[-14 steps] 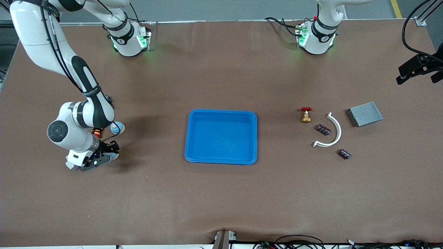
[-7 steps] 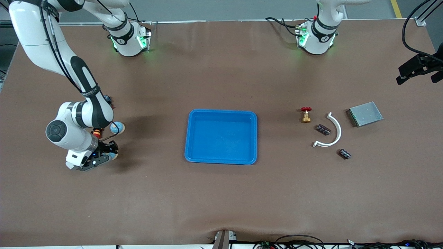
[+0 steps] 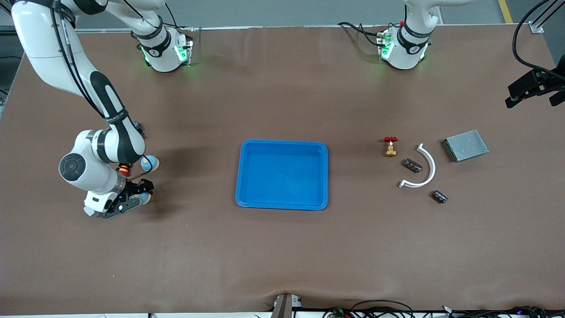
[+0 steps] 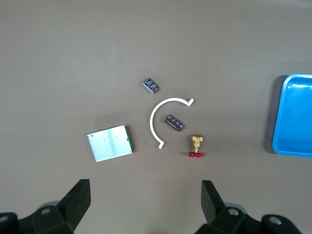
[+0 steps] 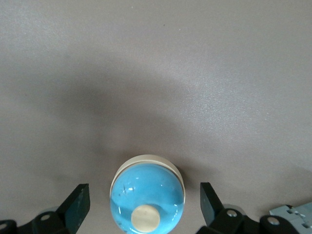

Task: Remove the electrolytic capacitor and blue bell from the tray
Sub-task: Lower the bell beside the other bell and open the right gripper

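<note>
A blue bell (image 5: pixel 147 197) with a white button and a white base sits on the brown table toward the right arm's end. My right gripper (image 5: pixel 145 204) is low over it and open, with a finger on each side and a gap to both. In the front view this bell (image 3: pixel 144 198) peeks out beside the right gripper (image 3: pixel 139 194). Two dark capacitors (image 3: pixel 412 165) (image 3: pixel 439 196) lie toward the left arm's end, also in the left wrist view (image 4: pixel 174 122) (image 4: pixel 151 85). My left gripper (image 4: pixel 145 195) hangs open high above them, holding nothing, and is at the right edge of the front view.
A blue tray (image 3: pixel 282 145) sits mid-table. A second blue bell (image 3: pixel 150 162) and a small red-orange part (image 3: pixel 125 169) lie beside the right arm. Around the capacitors are a white arc (image 3: pixel 427 170), a red-handled brass valve (image 3: pixel 390 147) and a grey metal plate (image 3: pixel 465 145).
My right hand has shifted very slightly over the bell, which stays on the table. Its gripper has also opened wider; nothing else has moved.
</note>
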